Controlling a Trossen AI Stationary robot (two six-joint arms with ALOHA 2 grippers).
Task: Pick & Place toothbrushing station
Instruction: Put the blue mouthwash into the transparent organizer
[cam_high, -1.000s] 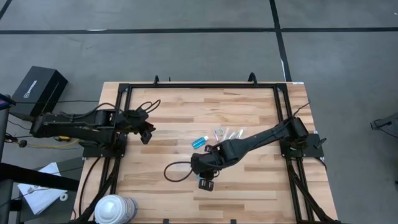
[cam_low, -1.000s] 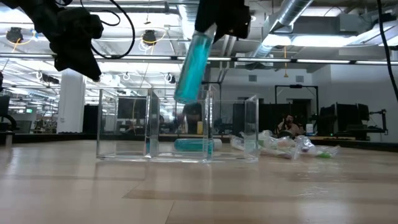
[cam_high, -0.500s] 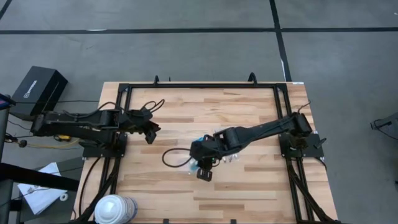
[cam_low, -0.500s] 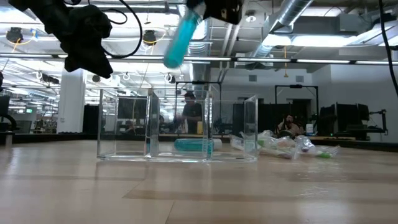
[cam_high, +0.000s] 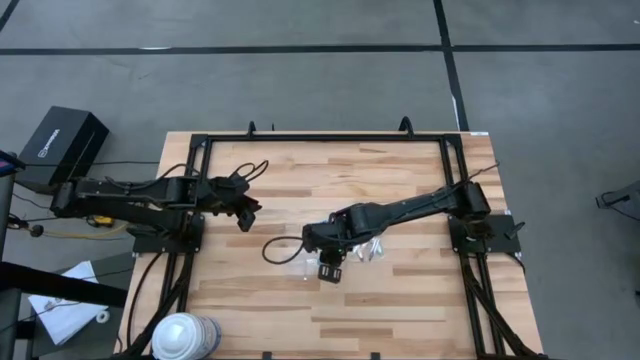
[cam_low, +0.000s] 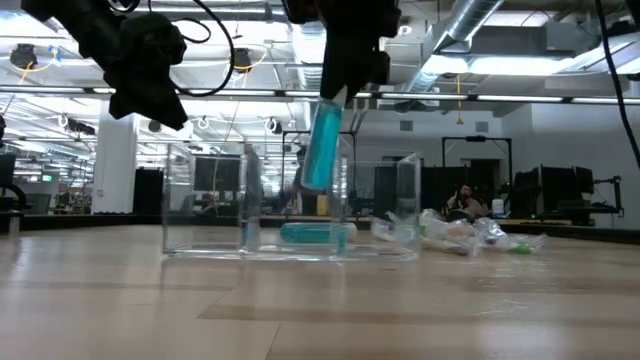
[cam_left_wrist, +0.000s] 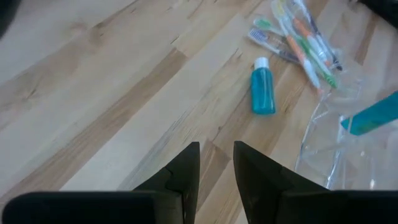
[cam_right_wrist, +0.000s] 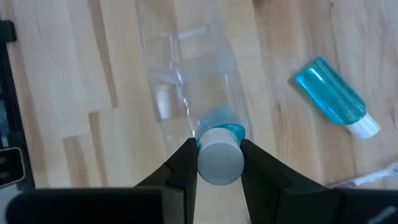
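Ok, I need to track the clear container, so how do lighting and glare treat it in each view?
Low view: backlit by ceiling lights, the clear container shows only by bright edges; the left gripper and right gripper are dark silhouettes. High view: even light, the container nearly vanishes into the wood. Right wrist view: pale reflections outline it beyond the held blue tube. Left wrist view: faint glints only.
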